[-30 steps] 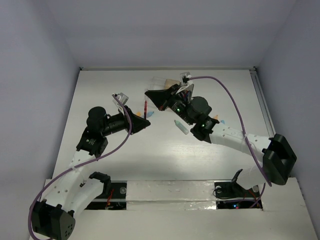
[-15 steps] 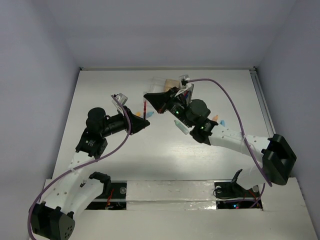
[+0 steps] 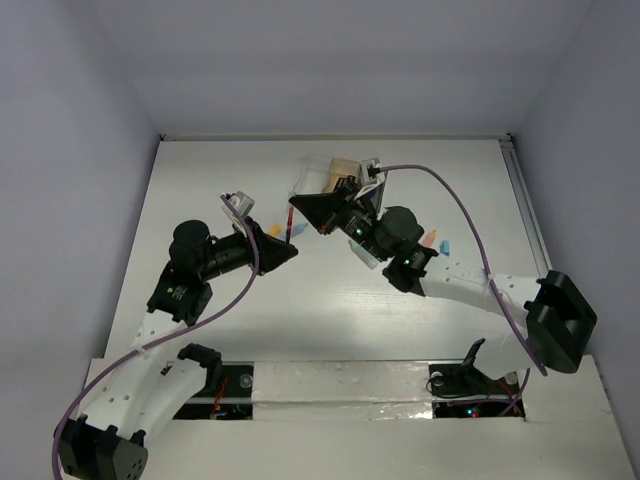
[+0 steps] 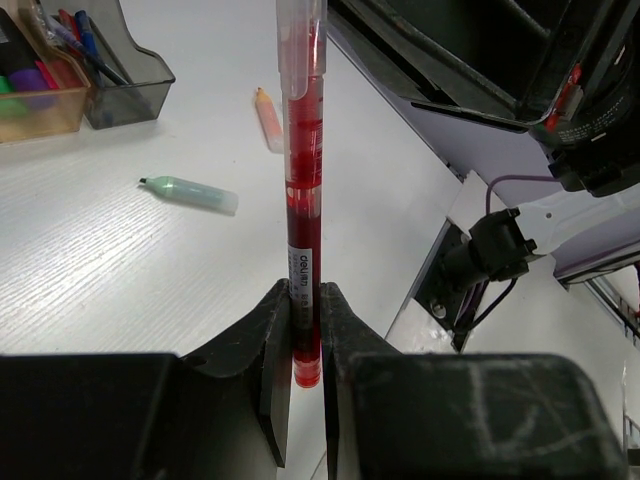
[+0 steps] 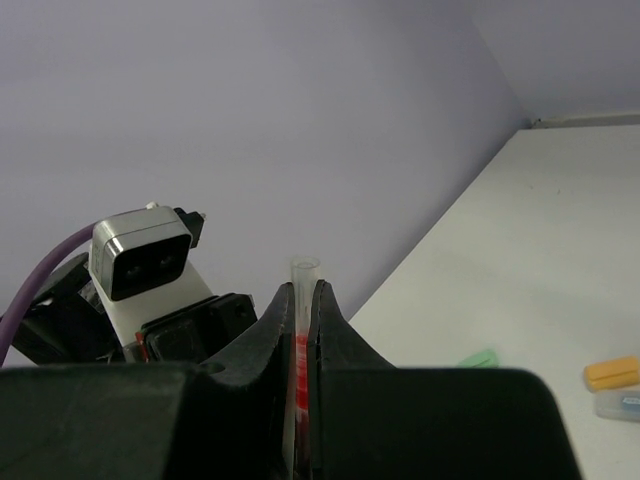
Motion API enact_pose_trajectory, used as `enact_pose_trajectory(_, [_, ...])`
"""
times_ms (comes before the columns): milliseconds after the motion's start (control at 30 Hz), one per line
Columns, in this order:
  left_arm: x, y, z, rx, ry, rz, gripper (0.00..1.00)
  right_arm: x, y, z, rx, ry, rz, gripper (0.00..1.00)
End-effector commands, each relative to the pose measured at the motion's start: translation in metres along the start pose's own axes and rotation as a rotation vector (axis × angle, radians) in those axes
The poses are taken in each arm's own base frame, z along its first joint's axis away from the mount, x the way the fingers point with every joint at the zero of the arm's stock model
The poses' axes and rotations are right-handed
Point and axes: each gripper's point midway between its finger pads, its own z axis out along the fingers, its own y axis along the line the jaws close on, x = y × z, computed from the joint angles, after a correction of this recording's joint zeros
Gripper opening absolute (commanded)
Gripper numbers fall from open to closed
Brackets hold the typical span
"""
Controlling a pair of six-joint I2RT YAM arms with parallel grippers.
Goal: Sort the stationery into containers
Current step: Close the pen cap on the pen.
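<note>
A thin red pen with a clear cap end is held at both ends. My left gripper is shut on its red tail, and my right gripper is shut on its clear cap end. In the top view the pen spans the short gap between the left gripper and the right gripper, above the table. The clear container and the tan-orange container stand at the back. The tan-orange container and the smoky grey container both hold pens or markers.
A green marker and an orange piece lie on the table, with more orange and light-blue pieces to the right. My right arm crowds the left wrist view's right side. The left wrist camera sits close to the right gripper.
My right gripper has come slightly nearer and lower toward the left gripper, so the gap with the red pen is shorter. The left arm has shifted a little.
</note>
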Motion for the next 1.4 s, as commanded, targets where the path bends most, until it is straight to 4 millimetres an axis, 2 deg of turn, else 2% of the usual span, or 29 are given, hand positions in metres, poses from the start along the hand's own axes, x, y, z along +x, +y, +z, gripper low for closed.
enact_pose_trajectory(0, [-0.038,-0.006,-0.004,-0.015,-0.139,0.113,0.0,0.028,0.008,-0.016,-0.04,0.116,0.024,0.0])
enact_pose_trajectory(233, [-0.042,-0.009,-0.002,-0.003,-0.149,0.105,0.0,0.053,-0.002,-0.03,-0.026,0.201,0.056,0.0])
enact_pose_trajectory(400, [-0.045,-0.009,-0.001,0.002,-0.157,0.095,0.0,0.072,0.004,-0.036,-0.074,0.291,0.09,0.0])
enact_pose_trajectory(533, [-0.047,-0.01,0.0,0.002,-0.155,0.098,0.0,0.079,0.009,-0.041,-0.081,0.366,0.073,0.0])
enact_pose_trajectory(733, [-0.067,-0.017,-0.003,-0.01,-0.186,0.13,0.0,0.102,0.01,-0.06,-0.103,0.501,0.098,0.0])
enact_pose_trajectory(767, [-0.074,-0.021,-0.004,-0.006,-0.199,0.142,0.0,0.111,0.009,-0.066,-0.101,0.529,0.103,0.0])
enact_pose_trajectory(867, [-0.089,-0.03,-0.005,0.007,-0.229,0.154,0.0,0.127,0.01,-0.076,-0.096,0.569,0.098,0.0])
enact_pose_trajectory(900, [-0.092,-0.031,-0.005,0.01,-0.233,0.157,0.0,0.131,0.003,-0.08,-0.073,0.573,0.102,0.0])
enact_pose_trajectory(967, [-0.103,-0.039,-0.006,0.022,-0.255,0.174,0.0,0.141,0.009,-0.088,-0.089,0.591,0.107,0.0])
enact_pose_trajectory(1000, [-0.106,-0.04,-0.006,0.023,-0.259,0.169,0.0,0.147,0.002,-0.093,-0.069,0.6,0.111,0.0])
enact_pose_trajectory(1133, [-0.119,-0.051,-0.006,0.055,-0.281,0.17,0.0,0.167,0.004,-0.105,-0.066,0.63,0.136,0.0])
enact_pose_trajectory(1300, [-0.133,-0.068,-0.007,0.104,-0.3,0.184,0.0,0.193,-0.001,-0.112,-0.079,0.677,0.208,0.0])
enact_pose_trajectory(1367, [-0.132,-0.074,-0.006,0.124,-0.296,0.179,0.0,0.196,0.005,-0.109,-0.103,0.679,0.227,0.0])
